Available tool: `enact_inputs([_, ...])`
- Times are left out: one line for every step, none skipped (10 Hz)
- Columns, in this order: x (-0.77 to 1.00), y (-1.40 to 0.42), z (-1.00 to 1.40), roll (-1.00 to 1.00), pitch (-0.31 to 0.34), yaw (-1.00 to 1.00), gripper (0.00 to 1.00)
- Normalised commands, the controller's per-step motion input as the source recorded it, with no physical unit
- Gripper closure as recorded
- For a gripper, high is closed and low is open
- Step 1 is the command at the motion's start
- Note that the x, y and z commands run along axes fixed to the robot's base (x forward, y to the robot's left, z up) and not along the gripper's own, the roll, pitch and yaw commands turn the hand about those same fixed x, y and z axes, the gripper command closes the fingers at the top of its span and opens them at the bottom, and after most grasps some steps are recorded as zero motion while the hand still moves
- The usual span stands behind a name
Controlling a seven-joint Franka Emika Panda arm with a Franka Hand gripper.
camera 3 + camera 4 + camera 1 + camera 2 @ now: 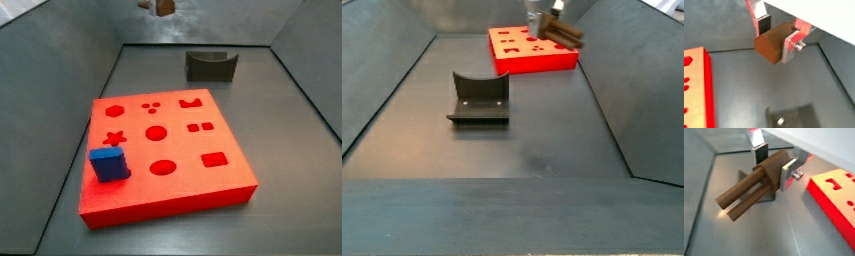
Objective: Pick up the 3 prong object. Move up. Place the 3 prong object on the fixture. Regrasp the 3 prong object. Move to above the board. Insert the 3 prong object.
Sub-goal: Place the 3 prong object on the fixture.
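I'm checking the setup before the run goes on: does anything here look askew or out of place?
One oddity: a blue cuboid stands on the red board, near a corner, covering part of its top. Otherwise nothing stands out: the gripper holds the 3 prong object in the air, and the fixture sits upright and empty.

The grey floor [287, 140] carries the red board [167, 150] and the dark fixture [210, 66]; the gripper [774, 164] hangs above

No text, label, brand or number can be read anywhere: none on the board [201, 160], on the fixture [478, 98], or on the gripper [774, 164].
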Motion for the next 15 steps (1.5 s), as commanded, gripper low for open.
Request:
enact_inputs([1.00,-0.35,-0.10,-0.02,-0.037,-1.00,1.00])
enact_inputs([1.00,-0.27,-0.09,-0.02,-0.033,-1.00,1.00])
enact_inputs([1.00,-0.23,-0.08,-0.02,-0.027,-1.00,1.00])
enact_inputs([1.00,-0.18,-0.07,-0.02,-0.017,-1.00,1.00])
enact_inputs([0.97,-0.14,-0.07,-0.01,-0.006,-1.00,1.00])
enact_inputs([0.81,-0.07,-0.05,0.00,0.012,-0.84,1.00])
enact_inputs([0.73,-0.05,-0.04,0.00,0.022,-0.68,1.00])
enact_inputs([0.58,-0.02,-0.03,0.01,0.044,-0.40,1.00])
enact_inputs([0.87,0.73,0.35,-1.00,0.070,-0.19,1.00])
enact_inputs([0.71,0.70,0.33,-1.00,0.084,-0.15,1.00])
enact_inputs([0.63,0.62,0.26,-1.00,0.095,-0.15,1.00])
enact_inputs([0.50,0.41,0.09,-1.00,0.101,-0.15,1.00])
enact_inputs([0.40,0.18,0.00,-1.00,0.106,-0.15,1.00])
enact_inputs([0.34,0.07,0.00,-1.00,0.110,-0.15,1.00])
enact_inputs([0.28,0.06,0.01,-1.00,0.114,-0.16,1.00])
